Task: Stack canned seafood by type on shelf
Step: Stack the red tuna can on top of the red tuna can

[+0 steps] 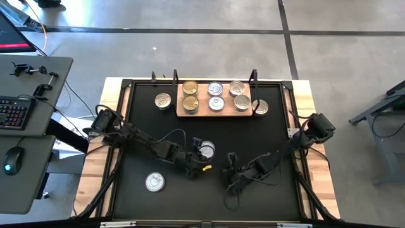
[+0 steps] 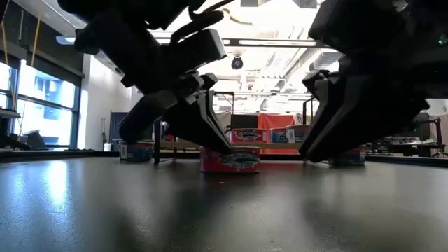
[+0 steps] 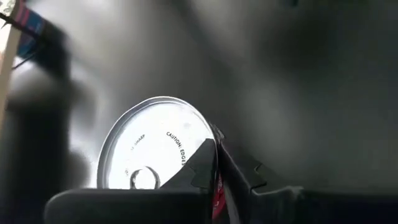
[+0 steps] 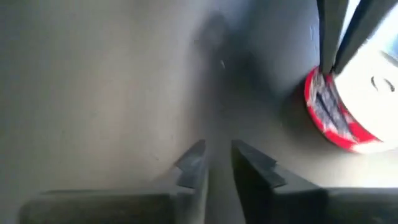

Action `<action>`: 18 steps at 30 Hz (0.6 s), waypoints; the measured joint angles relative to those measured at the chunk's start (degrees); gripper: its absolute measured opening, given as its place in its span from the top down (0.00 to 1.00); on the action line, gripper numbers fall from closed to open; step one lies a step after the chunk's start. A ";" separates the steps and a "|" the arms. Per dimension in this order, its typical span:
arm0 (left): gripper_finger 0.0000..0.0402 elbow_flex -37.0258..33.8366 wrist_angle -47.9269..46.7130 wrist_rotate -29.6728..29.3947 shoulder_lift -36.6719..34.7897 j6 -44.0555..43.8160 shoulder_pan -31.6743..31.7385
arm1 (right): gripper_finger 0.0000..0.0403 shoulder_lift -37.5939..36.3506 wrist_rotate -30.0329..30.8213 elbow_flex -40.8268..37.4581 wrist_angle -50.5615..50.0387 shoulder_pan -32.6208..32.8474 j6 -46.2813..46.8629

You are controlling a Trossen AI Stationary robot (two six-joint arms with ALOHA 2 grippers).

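Pinching a silver-lidded can's (image 1: 206, 150) rim on the black mat (image 1: 266, 136), the left tool (image 1: 201, 154) is closed; right tool (image 1: 230, 163) slightly parted, empty

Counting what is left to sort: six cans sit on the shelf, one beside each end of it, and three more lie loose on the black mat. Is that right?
Not quite. The high view shows only two loose cans on the mat: one near the front left and one at the left gripper. Six cans on the shelf and one beside each end is right.
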 joint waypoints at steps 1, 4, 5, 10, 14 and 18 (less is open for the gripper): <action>0.97 -0.04 0.83 0.96 0.03 -0.63 0.24 | 0.79 0.00 -0.12 0.00 0.39 -0.05 -1.08; 0.99 -0.11 2.87 2.67 0.14 -1.66 0.58 | 0.66 -0.02 1.18 0.00 0.45 -0.19 -5.58; 0.99 -0.15 3.39 2.73 0.16 -2.19 0.59 | 0.62 -0.05 2.12 0.00 0.46 -0.19 -7.50; 1.00 -0.22 4.61 2.75 -0.27 -5.00 0.55 | 0.48 -0.09 11.75 0.00 0.44 1.17 -17.75; 1.00 -0.22 6.07 3.83 -0.87 -7.31 0.55 | 0.46 -0.03 22.94 0.00 0.45 1.96 -22.05; 1.00 -0.22 8.81 6.47 -0.98 -9.22 0.60 | 0.46 0.63 23.21 0.00 2.96 1.11 -25.86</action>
